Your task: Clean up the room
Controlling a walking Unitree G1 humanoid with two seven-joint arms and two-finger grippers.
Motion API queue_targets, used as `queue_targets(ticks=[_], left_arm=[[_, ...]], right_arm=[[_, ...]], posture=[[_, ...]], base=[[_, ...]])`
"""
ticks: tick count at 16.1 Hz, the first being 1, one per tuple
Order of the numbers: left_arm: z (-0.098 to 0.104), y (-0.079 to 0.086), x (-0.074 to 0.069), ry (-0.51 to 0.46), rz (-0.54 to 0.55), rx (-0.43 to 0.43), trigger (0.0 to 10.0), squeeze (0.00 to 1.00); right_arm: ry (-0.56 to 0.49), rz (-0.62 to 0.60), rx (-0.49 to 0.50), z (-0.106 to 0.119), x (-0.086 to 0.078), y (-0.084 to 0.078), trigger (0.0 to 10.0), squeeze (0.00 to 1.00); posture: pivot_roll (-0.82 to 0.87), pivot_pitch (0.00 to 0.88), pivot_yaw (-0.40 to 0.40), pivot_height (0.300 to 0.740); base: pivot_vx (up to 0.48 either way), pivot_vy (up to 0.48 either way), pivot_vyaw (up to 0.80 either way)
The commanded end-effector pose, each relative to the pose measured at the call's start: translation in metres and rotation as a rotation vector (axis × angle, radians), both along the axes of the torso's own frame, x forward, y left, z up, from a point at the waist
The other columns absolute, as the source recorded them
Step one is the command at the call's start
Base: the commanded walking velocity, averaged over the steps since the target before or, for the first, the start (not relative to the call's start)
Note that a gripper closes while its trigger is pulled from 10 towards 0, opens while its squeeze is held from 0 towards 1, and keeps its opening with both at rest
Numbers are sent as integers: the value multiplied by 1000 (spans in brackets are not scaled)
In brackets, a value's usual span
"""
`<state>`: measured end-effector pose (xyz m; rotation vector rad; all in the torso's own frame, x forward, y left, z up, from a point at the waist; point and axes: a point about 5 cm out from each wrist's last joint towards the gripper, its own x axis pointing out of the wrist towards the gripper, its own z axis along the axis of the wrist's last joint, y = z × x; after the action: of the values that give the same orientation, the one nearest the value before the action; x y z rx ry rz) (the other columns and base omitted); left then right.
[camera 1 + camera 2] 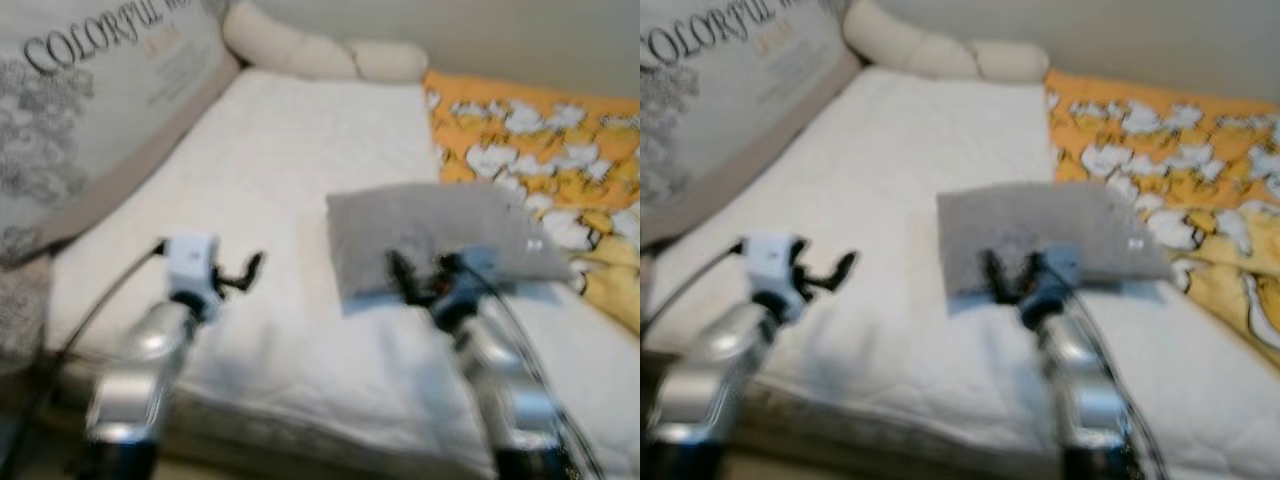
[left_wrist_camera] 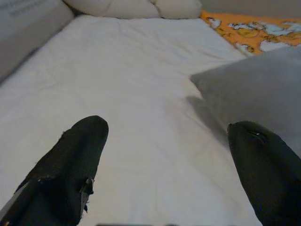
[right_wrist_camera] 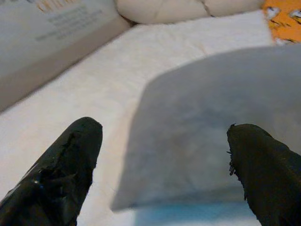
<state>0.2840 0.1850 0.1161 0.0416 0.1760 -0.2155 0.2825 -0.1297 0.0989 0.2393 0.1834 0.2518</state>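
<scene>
Though the head views are blurred, the one grey pillow [image 1: 430,235] on the bed [image 1: 290,150] looks soft and light; I'd pinch its near edge. My right gripper [image 1: 418,275], fingers spread, hovers at that edge; my left gripper [image 1: 245,272], also spread, waits beside the pillow.

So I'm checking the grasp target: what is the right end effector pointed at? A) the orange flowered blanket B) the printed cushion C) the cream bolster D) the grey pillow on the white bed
D: the right end effector hovers open at the near edge of the grey pillow lying on the white bed.
</scene>
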Motion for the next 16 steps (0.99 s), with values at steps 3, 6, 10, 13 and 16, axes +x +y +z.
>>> queue_targets(ticks=[3,6,10,13,16], left_arm=[[2,-11,1,-3,-37,-10,10000,0],[1,-12,1,0,-45,-8,10000,0],[-1,-15,0,4,-64,3,10000,0],[-1,-17,0,8,-73,6,10000,0],[-4,-19,-3,26,-123,19,10000,0]], right_arm=[[-4,-39,-26,0,0,-15,10000,1000],[-6,-38,-27,1,1,-15,10000,1000],[0,-44,-27,0,1,-16,10000,1000],[7,-59,-31,-1,1,-18,10000,1000],[69,-175,-68,-9,3,-32,10000,1000]], posture=[[-15,0,-23,740],[-17,0,-21,740],[-18,0,-22,740],[-20,0,-21,740],[-22,0,-20,740]], base=[[311,0,0],[300,0,0],[72,0,0],[0,0,0],[0,0,0]])
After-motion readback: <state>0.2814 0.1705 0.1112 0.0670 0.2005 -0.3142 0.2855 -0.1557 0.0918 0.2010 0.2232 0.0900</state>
